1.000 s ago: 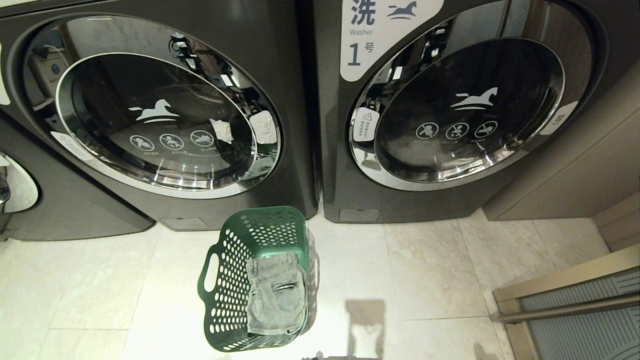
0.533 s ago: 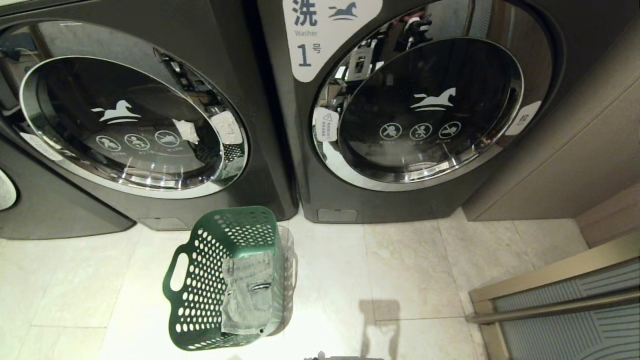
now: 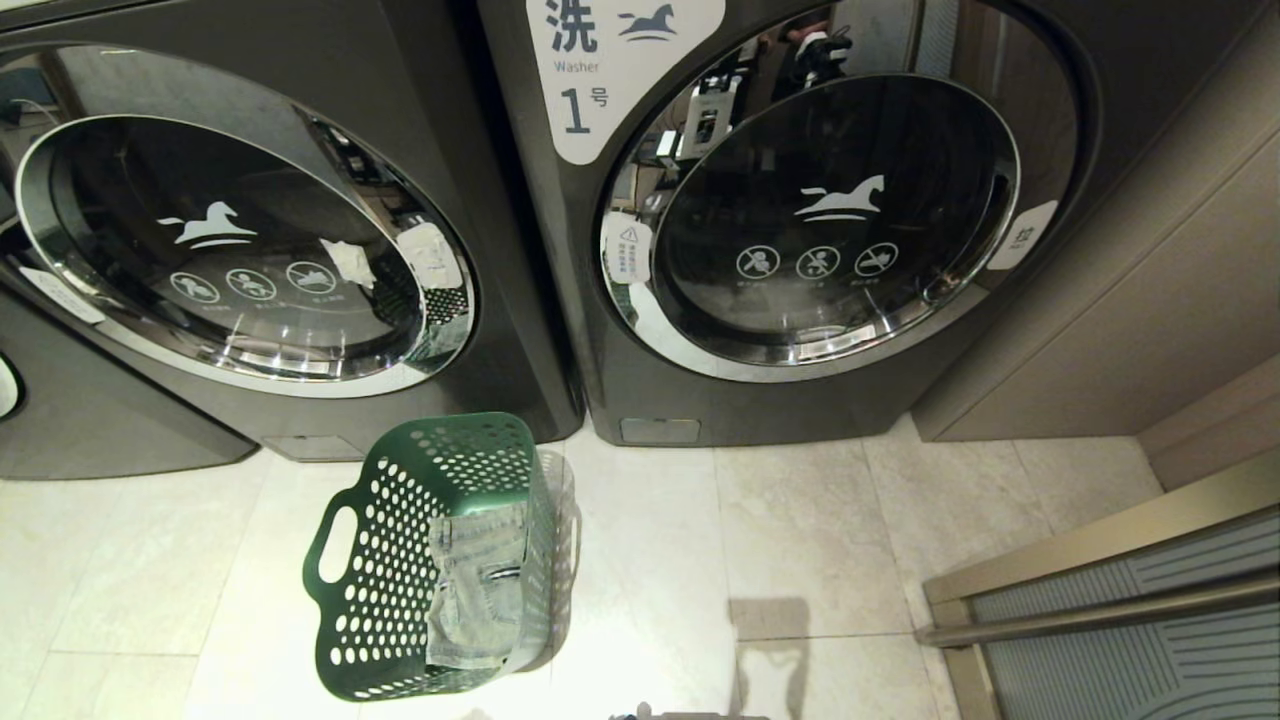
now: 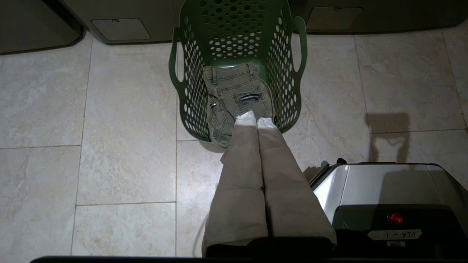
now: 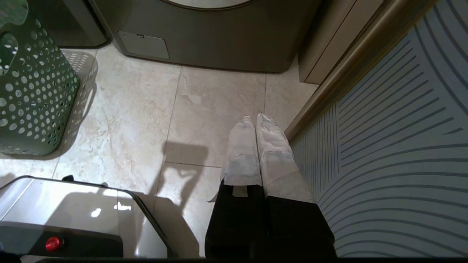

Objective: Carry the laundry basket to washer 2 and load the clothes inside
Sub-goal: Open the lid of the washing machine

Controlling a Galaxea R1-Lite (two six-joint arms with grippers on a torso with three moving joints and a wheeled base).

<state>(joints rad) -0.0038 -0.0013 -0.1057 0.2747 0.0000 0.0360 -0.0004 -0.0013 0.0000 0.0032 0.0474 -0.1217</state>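
Camera shifted; basket (image 3: pixel 400 560) before washers (image 3: pixel 800 250)

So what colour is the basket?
Dark green, with round holes; the basket shows best in the left wrist view.

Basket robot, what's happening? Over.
Both pincers, left and right, shut, empty. Laundry basket on floor, clothes inside. Nothing blocking.

Dark green perforated laundry basket (image 3: pixel 420 560) upright on tile floor, at 6 o'clock of the unlabelled left washer (image 3: pixel 240 240). Folded pale denim clothes (image 3: pixel 475 585) lie inside, pocket up, against its 3 o'clock wall.
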